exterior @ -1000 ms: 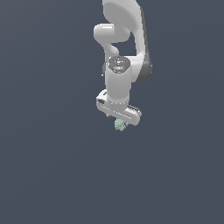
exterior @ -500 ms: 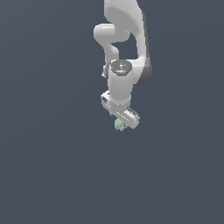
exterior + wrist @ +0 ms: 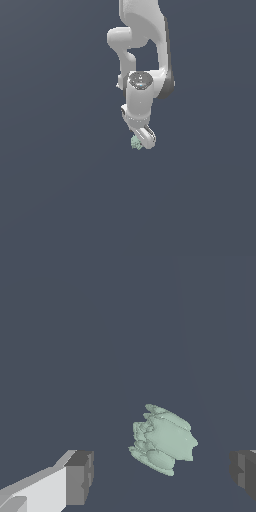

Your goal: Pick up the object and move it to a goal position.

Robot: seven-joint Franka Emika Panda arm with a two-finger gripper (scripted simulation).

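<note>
The object (image 3: 162, 438) is a small pale mint-green lumpy blob. In the wrist view it lies between my two dark finger pads (image 3: 79, 477), touching neither. My gripper (image 3: 160, 476) is open, its fingers spread wide on either side of the object. In the exterior view the white arm hangs down from the top, and the gripper (image 3: 142, 141) sits right at the object (image 3: 135, 143). The blob peeks out on the exterior view's left side of the hand. The fingertips themselves are hard to make out there.
A plain dark grey-blue surface (image 3: 60, 200) fills the scene around the arm. No other objects, containers or edges show in either view.
The wrist has rotated, so the hand now appears narrower and end-on instead of broadside. It stays low over the object, which has not moved.
</note>
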